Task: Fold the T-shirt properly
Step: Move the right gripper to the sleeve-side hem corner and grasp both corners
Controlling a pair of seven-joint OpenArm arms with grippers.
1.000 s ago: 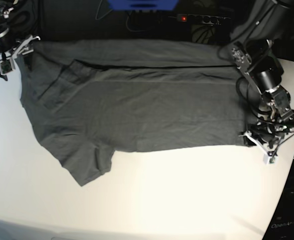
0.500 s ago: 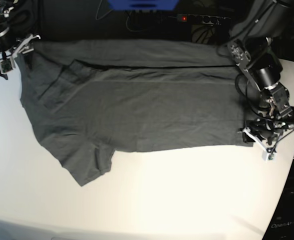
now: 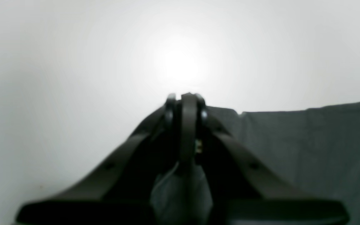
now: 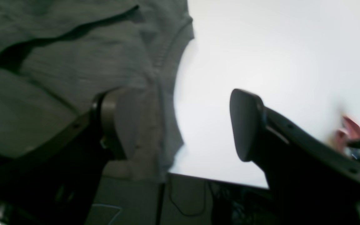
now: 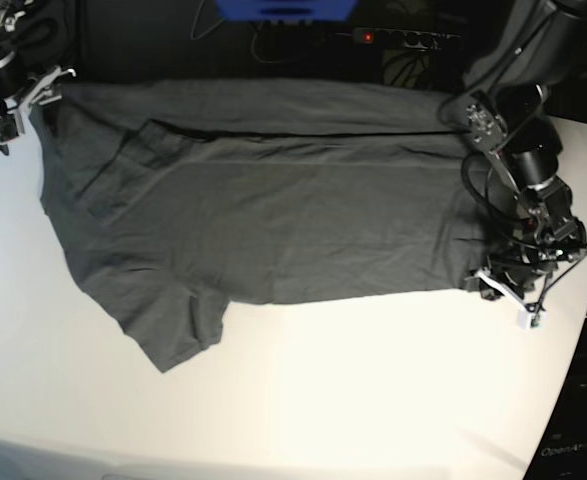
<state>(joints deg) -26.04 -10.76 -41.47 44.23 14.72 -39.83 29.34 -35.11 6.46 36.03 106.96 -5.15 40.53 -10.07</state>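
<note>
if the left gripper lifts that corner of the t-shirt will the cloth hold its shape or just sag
Likely sag: the T-shirt is thin, wrinkled cloth lying flat on the table. It probably drags rather than slides, since most of it rests there. The left gripper, shut at the hem corner, should lift only a drooping flap.

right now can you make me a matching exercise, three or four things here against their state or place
Things:
1. T-shirt
2. left gripper
3. right gripper
4. table

States or places:
a. jaws wide open beside the cloth edge
b. white, glossy
c. spread flat, dark grey
d. jaws shut at the shirt's near corner

Pairs: 1-c, 2-d, 3-a, 4-b
</note>
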